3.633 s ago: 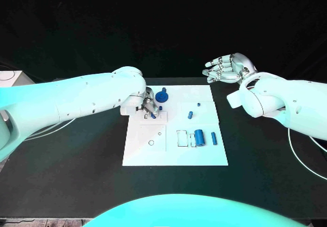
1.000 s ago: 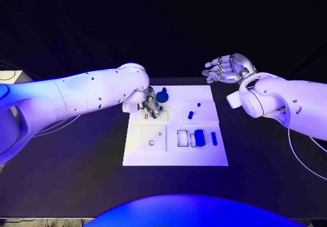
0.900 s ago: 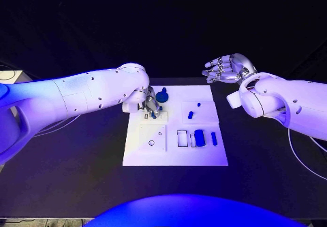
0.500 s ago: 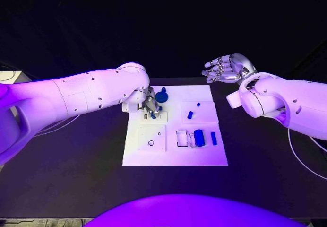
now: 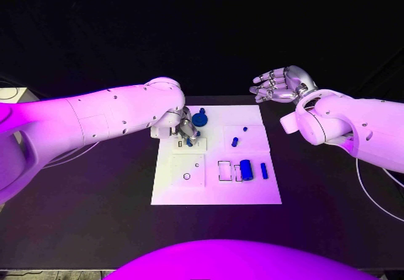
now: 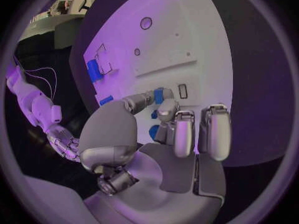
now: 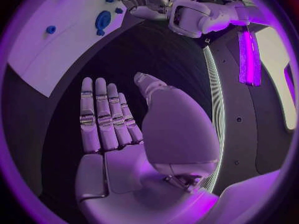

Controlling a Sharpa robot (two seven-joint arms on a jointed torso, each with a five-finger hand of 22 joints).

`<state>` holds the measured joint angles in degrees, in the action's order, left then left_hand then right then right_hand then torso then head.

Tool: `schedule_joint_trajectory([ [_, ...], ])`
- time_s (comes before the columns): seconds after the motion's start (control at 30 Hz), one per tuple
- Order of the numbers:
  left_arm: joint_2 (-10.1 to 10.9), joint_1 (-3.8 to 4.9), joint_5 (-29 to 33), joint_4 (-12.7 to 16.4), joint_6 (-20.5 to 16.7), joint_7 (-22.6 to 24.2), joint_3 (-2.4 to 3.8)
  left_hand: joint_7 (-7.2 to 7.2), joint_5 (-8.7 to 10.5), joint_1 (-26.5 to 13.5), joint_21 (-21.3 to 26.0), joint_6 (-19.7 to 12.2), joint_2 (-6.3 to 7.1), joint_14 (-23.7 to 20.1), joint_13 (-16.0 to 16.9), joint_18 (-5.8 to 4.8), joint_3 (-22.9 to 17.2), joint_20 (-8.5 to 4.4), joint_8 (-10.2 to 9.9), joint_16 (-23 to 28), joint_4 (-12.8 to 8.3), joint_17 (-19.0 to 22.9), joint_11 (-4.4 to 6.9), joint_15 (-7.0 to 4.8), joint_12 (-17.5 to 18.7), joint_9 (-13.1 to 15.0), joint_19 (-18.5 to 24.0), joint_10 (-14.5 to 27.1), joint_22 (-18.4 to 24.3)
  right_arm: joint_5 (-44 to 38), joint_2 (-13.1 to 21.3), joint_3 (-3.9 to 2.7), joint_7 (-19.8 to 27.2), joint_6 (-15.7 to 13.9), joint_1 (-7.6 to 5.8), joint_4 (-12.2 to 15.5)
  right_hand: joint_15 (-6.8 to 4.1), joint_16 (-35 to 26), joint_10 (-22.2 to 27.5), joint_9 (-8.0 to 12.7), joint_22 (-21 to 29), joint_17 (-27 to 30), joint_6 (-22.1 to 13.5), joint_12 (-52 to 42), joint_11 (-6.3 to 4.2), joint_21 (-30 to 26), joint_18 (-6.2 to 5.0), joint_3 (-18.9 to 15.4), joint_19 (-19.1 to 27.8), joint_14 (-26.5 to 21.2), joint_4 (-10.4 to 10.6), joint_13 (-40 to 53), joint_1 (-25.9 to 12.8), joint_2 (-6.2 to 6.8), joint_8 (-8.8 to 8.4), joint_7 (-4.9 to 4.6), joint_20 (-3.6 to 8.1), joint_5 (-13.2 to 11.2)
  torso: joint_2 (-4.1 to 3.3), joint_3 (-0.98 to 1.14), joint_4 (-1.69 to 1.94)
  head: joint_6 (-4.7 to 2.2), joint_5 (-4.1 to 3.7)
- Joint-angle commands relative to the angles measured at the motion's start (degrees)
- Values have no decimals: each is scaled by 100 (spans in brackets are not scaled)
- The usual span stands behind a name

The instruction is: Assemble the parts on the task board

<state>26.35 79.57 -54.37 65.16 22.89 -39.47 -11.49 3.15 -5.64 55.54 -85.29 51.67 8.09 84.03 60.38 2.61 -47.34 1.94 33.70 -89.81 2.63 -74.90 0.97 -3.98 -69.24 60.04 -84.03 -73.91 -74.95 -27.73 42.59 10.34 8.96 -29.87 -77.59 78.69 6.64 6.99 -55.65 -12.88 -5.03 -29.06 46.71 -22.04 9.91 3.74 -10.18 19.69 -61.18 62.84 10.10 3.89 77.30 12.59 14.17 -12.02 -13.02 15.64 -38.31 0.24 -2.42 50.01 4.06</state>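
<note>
silver left hand (image 5: 184, 130) pinches a half-hidden blue part (image 6: 163, 95); right hand (image 5: 280, 84) spread, empty.

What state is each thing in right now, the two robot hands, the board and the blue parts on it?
Left robot hand: down on the task board's far left corner, pinching a small blue part.
Right robot hand: raised off the board, fingers apart, holding nothing.
Task board: flat on the table.
Blue cylinder: lying on the board.
Blue round part: on the board near the left hand's fingers.
</note>
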Motion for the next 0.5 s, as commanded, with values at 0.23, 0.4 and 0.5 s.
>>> schedule_joint_trajectory([
  [0.23,-14,-38,20,1,199,-19,-25,-28,35,-289,42,115,153,597,-9,-84,263,-58,-73,-19,142,-1510,11,-39,8,-61,-249,56,-801,-52,8,-1,50,75,1,18,14,-29,40,6,6,6,-45,-38,-9,16,-39,1,20,4,-20,-6,-42,-14,-12,-176,-4,33,1,-2,3,-1,1],
  [0.4,-12,-38,19,-8,212,-19,-26,-25,39,-323,44,126,176,597,-6,-84,341,-58,-82,-19,204,-1510,8,-37,7,-68,-249,61,-801,-52,10,-1,53,77,1,20,14,-29,40,6,6,6,-45,-38,-9,16,-39,1,20,4,-20,-6,-42,-14,-12,-176,-4,33,0,-3,3,-1,-3],
  [0.5,-11,-38,19,-17,215,-20,-26,-23,40,-352,41,133,180,597,-3,-85,390,-58,-89,-19,259,-1510,6,-36,4,-73,-252,62,-806,-52,10,-1,57,79,1,21,14,-29,40,6,6,6,-45,-38,-9,16,-39,1,20,4,-20,-6,-42,-14,-12,-176,-4,33,-1,-3,2,-1,-2],
])
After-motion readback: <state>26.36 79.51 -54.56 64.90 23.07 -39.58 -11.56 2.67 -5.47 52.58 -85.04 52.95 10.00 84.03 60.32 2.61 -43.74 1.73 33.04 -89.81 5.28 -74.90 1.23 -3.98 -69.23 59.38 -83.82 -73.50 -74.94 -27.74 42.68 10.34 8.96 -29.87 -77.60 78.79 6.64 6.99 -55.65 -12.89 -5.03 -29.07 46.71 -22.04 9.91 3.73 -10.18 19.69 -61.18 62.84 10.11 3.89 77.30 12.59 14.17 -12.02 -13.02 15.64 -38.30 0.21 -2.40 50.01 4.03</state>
